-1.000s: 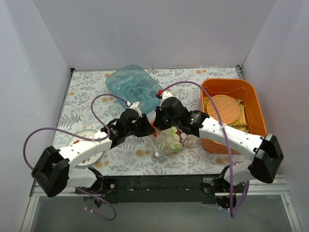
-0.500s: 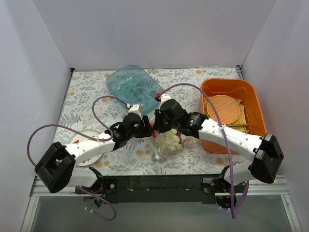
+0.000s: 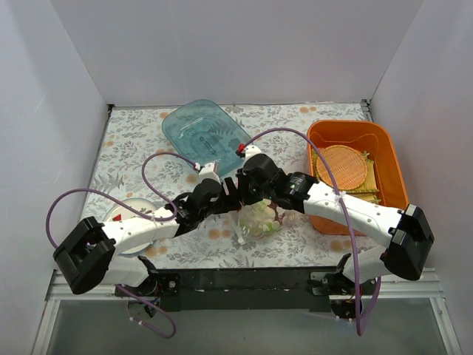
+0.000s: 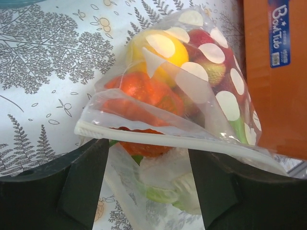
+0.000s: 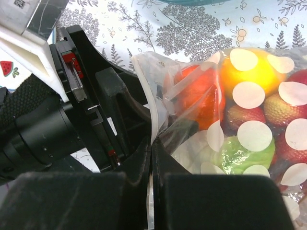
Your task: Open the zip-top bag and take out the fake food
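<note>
The zip-top bag [image 3: 260,220], clear with white dots, lies on the table between both grippers. It holds the fake food: a yellow lemon [image 4: 160,48], an orange piece [image 4: 144,91], red pieces and a white cauliflower [image 4: 177,184] with a green leaf. My right gripper [image 3: 250,194] is shut on one lip of the bag's zip edge [image 5: 156,120]. My left gripper [image 3: 230,194] is open right beside it. In the left wrist view the white zip strip [image 4: 192,143] lies across the gap between its fingers [image 4: 81,187], and the mouth gapes a little below the strip.
A teal translucent bowl [image 3: 203,133] stands behind the grippers. An orange bin [image 3: 355,174] with a woven mat stands at the right, close to the bag [image 4: 278,96]. A white plate [image 3: 129,214] lies under the left arm.
My left gripper has stayed at the bag's mouth, and still meets the right gripper. The right gripper has kept its hold and the bag has shifted slightly.
</note>
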